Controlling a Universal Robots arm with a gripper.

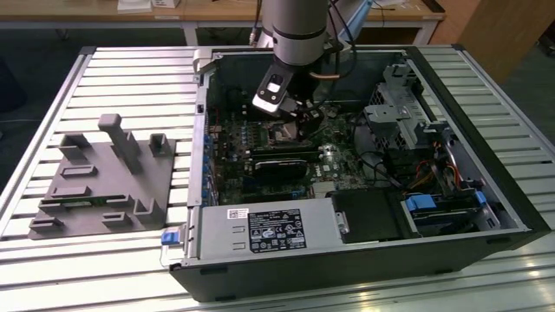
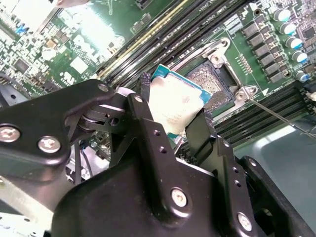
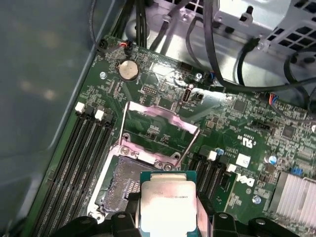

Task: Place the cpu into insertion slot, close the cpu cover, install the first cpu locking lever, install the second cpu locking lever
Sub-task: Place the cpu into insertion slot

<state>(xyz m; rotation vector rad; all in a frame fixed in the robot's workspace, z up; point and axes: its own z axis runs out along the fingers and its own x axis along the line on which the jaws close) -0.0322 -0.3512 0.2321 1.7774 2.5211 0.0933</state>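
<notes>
Cpu (image 2: 175, 106) is clamped in the jaws right now. The two black fingers (image 2: 148, 123) pinch it by opposite edges, silver face toward the camera in both wrist views (image 3: 168, 205). It's tilted a bit and sits over one edge of the insertion slot (image 3: 126, 185), not dropped in. Whether a corner is touching the socket, I can't tell.

The slot's dark centre (image 2: 212, 81) is bare, and the cpu cover (image 3: 163, 117) is flipped up and open on the far side of the socket from the chip. A thin wire lever (image 2: 276, 117) pokes out from the socket corner. The long black memory slots (image 3: 84, 148) run alongside.

In the upper middle of the exterior view the arm reaches down into the open computer case (image 1: 347, 279), with the socket (image 1: 282, 133) just below its tip. The case lies on the slatted tabletop (image 1: 130, 71), next to a grey fixture block (image 1: 104, 175) on the exterior view's left.
</notes>
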